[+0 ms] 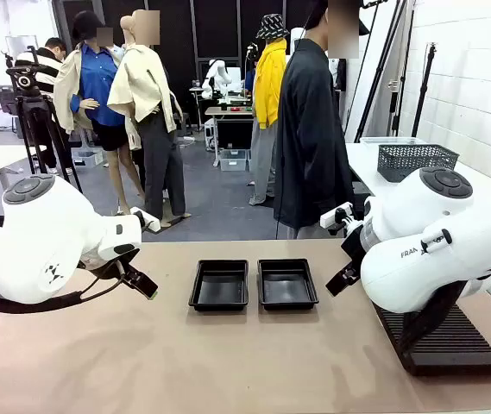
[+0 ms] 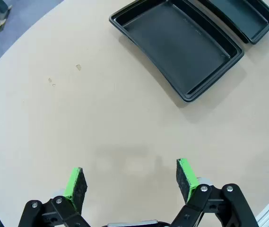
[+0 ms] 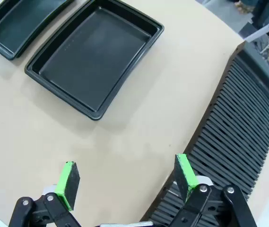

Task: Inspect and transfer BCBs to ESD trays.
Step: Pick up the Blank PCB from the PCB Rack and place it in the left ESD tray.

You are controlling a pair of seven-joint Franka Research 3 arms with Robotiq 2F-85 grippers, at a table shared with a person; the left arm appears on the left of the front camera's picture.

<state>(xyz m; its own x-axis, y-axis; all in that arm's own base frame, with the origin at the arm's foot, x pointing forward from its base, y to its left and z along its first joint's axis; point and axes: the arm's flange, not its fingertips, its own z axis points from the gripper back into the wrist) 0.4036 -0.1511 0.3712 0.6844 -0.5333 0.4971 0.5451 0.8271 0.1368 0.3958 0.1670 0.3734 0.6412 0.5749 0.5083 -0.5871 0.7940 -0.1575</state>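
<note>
Two glossy black ESD trays lie side by side in the middle of the table, the left tray [image 1: 219,285] and the right tray [image 1: 286,284], both with bare floors. The BCBs are out of view. My left gripper [image 1: 141,285] hangs open left of the trays. In the left wrist view it [image 2: 132,182] hovers over bare tabletop, with the nearer tray [image 2: 177,45] ahead. My right gripper [image 1: 343,278] is open to the right of the trays. In the right wrist view it [image 3: 125,182] holds nothing, between a tray [image 3: 94,56] and the rack.
A long black ribbed rack [image 1: 448,341] lies on the table's right side, under the right arm [image 3: 238,137]. A mannequin in a dark coat [image 1: 314,138] stands at the far edge. A dark mesh basket [image 1: 416,160] sits on a white table behind.
</note>
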